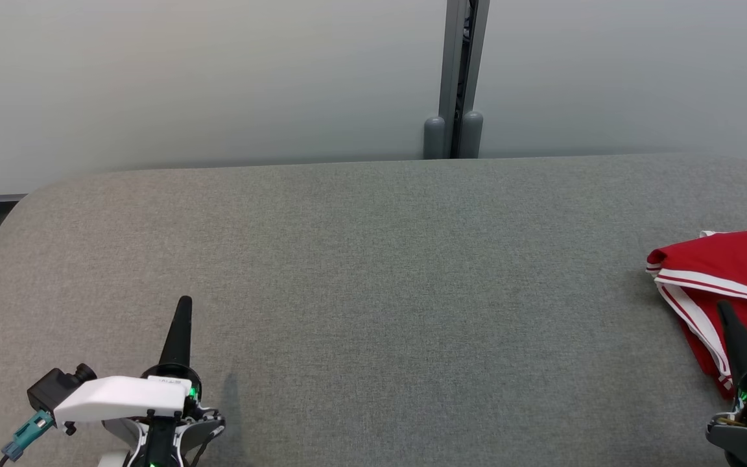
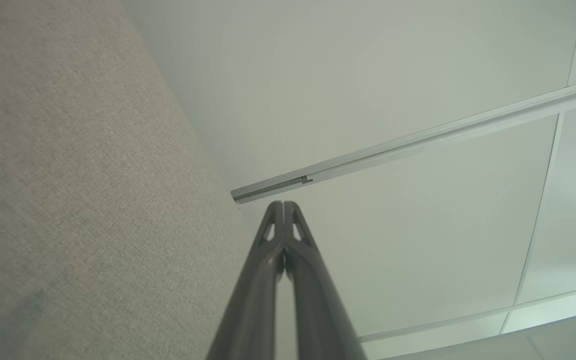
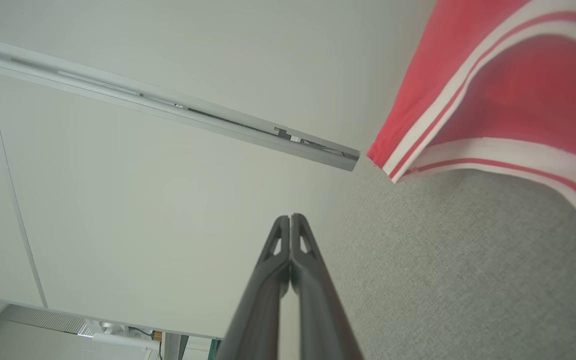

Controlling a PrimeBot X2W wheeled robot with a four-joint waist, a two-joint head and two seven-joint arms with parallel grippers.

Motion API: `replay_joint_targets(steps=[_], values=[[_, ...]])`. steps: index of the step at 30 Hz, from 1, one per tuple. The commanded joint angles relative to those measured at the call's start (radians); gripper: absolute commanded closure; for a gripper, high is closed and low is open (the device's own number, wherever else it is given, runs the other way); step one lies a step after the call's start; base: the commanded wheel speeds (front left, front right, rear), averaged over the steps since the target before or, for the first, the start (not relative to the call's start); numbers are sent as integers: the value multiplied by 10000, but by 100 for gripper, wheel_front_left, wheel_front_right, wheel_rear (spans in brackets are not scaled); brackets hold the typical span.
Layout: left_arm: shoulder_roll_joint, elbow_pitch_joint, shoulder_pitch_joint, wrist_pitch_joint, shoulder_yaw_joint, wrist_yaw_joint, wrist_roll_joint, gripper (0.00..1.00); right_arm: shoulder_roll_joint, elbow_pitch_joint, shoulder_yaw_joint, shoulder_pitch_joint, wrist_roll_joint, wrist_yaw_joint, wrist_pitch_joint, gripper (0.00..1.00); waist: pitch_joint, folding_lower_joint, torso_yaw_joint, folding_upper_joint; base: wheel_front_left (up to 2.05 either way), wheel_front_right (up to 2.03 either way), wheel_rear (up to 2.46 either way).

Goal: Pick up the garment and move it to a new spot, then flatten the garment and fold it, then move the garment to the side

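On the white housing behind the left tool (image 1: 185, 303) sits a tiny printed label, too small to read. A scrap of white at the cut-off right edge of the garment (image 1: 723, 266) may be print; it cannot be read either.

The head view shows the red garment with white stripes lying at the far right of the grey fabric-covered table (image 1: 373, 292), running out of frame. Its bunched, folded end points toward the table's middle. A striped edge slants from there down toward the right tool (image 1: 724, 307). With so much cut off, its long axis cannot be told.

In that view the right tool's fingers overlap the garment. The right wrist view separates them: the right tool (image 3: 291, 218) has its 2 fingers pressed together on nothing, and the garment (image 3: 508, 95) lies apart at the upper right, on the table (image 3: 458, 275).

In the left wrist view the left tool (image 2: 284, 205) is likewise closed and empty, beside bare table (image 2: 68, 175). Both wrist views show a pale rail (image 2: 418, 137) on the wall. The head view shows a grey post (image 1: 456, 78).
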Motion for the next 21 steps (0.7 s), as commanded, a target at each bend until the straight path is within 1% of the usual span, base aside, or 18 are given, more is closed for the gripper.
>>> replay_joint_targets(steps=[1, 21], values=[[6, 13, -363, 32, 80, -118, -220, 100, -37, 48, -90, -190, 284, 1, 82, 100, 5, 0, -7, 0, 0, 0, 0], [-172, 249, -723, 259, 273, -376, -1438, 100, -11, 492, -350, -604, 1694, 1, 392, 100, 57, 0, -80, 0, 0, 0, 0]])
